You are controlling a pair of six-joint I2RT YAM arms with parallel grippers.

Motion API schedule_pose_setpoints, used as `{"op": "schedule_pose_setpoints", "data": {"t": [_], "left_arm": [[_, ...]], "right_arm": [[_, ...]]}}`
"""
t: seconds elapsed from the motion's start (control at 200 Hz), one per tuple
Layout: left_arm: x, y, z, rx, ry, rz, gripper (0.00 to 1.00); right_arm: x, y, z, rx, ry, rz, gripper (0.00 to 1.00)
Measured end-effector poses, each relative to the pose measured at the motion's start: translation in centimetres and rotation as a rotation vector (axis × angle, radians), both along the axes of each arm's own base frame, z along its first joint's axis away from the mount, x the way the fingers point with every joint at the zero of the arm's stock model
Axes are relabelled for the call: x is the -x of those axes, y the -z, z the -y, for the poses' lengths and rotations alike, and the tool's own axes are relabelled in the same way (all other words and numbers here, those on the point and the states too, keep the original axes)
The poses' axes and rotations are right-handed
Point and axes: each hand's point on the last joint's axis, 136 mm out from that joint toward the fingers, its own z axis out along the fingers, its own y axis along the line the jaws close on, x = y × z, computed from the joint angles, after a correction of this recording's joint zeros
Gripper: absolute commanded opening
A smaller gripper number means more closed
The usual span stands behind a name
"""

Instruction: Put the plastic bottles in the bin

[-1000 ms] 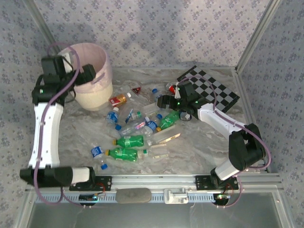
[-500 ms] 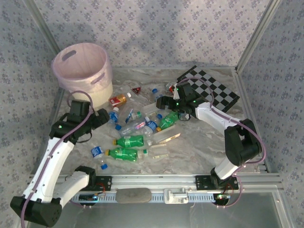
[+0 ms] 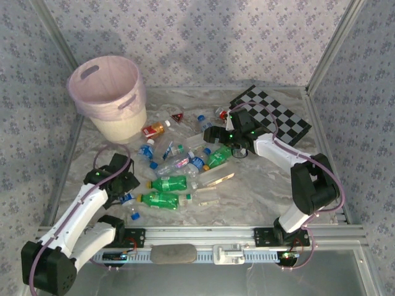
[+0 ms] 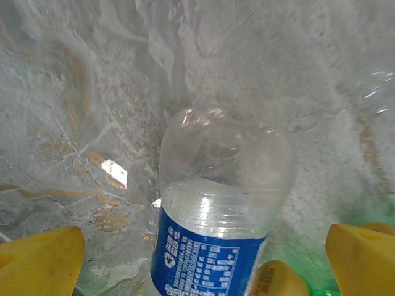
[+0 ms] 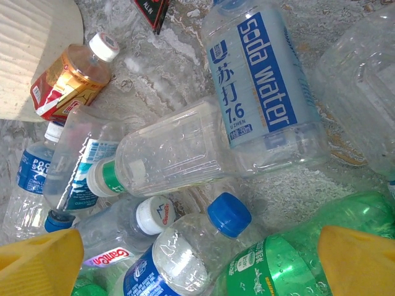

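Observation:
My left gripper (image 3: 126, 187) is low over the table's near left, open. In its wrist view its yellow fingers (image 4: 38, 264) flank a clear bottle with a blue label (image 4: 217, 209) that lies on the marble. My right gripper (image 3: 213, 132) hovers open above the heap of bottles (image 3: 185, 163), over a blue-capped clear bottle (image 5: 185, 259) and a green bottle (image 5: 296, 259). Two more green bottles (image 3: 168, 184) lie in the middle. The red-label bottle (image 3: 154, 129) lies beside the pink bin (image 3: 105, 92), which stands at the back left.
The black-and-white chessboard (image 3: 278, 117) lies at the back right behind the right arm. A small red-and-black triangle (image 3: 178, 117) sits behind the heap. A metal rail (image 3: 203, 235) runs along the near edge, and patterned walls enclose the table.
My left arm has swung from above the bin down to the table's near left, over the small blue-label bottle. The right gripper has hardly moved.

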Motion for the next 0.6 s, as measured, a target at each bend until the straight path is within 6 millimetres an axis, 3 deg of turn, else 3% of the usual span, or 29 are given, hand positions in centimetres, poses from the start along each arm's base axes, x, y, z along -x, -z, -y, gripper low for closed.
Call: {"op": "schedule_pose_setpoints", "data": {"t": [0.33,0.6], "left_arm": [[0.0,3.7,0.7,0.021,0.009,-0.04,0.91],[-0.9,4.6,1.2,0.018,0.051,-0.045,0.64]], "right_arm": [[0.2,1.2,0.0,0.01,-0.004,-0.035,0.99],[0.2,1.3,0.0,0.009,-0.005,-0.038,0.99]]}}
